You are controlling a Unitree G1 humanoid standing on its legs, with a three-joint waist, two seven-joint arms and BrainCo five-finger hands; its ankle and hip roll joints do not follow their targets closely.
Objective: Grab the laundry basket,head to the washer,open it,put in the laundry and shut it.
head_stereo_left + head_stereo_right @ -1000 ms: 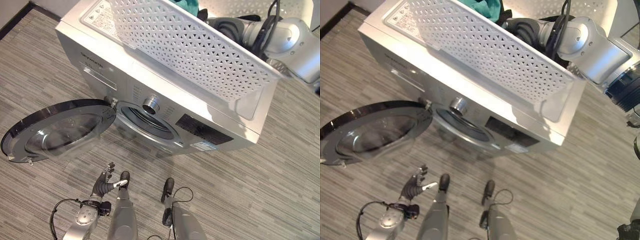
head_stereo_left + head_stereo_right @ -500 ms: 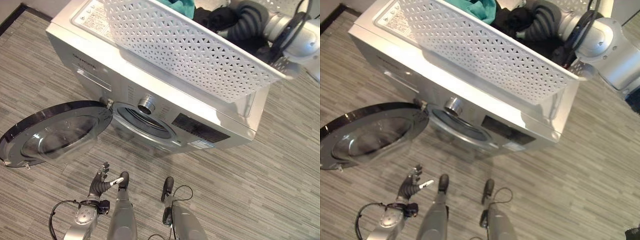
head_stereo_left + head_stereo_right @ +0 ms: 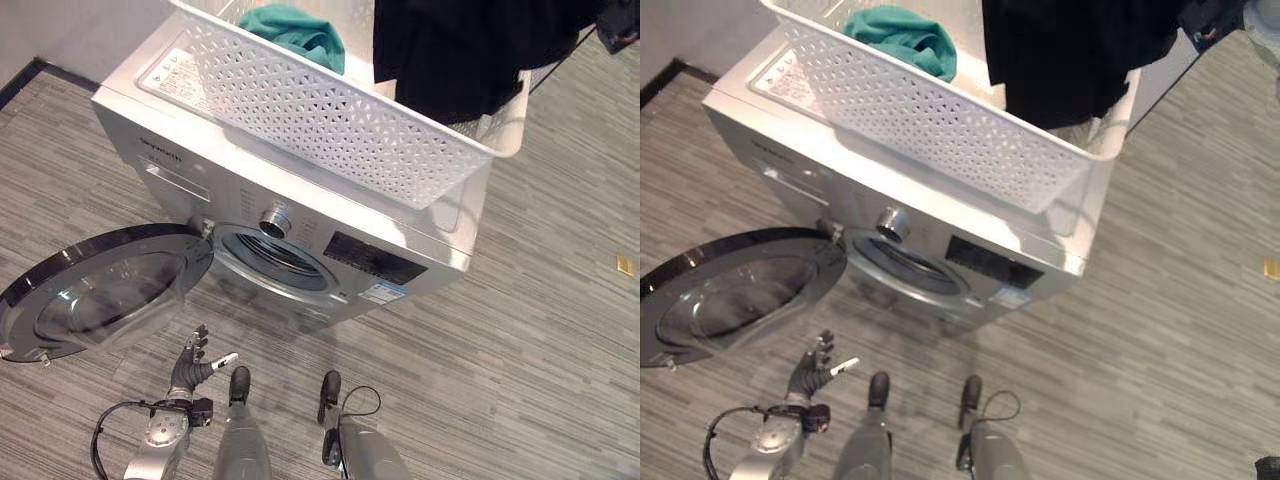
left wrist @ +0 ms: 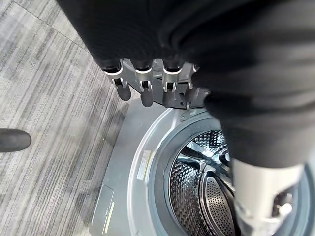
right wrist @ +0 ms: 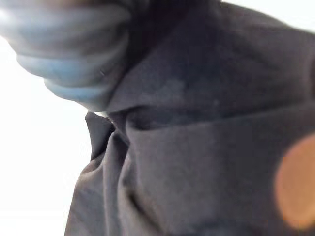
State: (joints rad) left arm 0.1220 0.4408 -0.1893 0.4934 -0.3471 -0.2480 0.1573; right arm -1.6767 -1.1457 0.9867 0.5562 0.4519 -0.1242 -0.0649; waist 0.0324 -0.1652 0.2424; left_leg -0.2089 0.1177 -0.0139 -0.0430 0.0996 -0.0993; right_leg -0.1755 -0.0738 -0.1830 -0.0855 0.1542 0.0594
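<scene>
The silver washer (image 3: 300, 190) stands with its round door (image 3: 100, 290) swung open to the left, baring the drum opening (image 3: 270, 258). A white lattice laundry basket (image 3: 320, 120) rests on the washer's top, and a teal cloth (image 3: 295, 30) lies in its far end. A black garment (image 3: 460, 50) hangs above the basket's right end, lifted by my right hand (image 3: 1212, 20), which is shut on it at the upper right. Its dark folds (image 5: 197, 147) show close up in the right wrist view. My left hand (image 3: 190, 365) hangs low before the door, open, its fingers (image 4: 142, 88) near the door's edge.
Grey striped floor (image 3: 520, 330) surrounds the washer, with free room to its right. A small yellow mark (image 3: 624, 264) lies on the floor at the far right. The open door takes up the floor to the left of the washer.
My right arm has risen out of the basket, pulling the black garment up with it. The camera has shifted. My left hand has stayed low by the door.
</scene>
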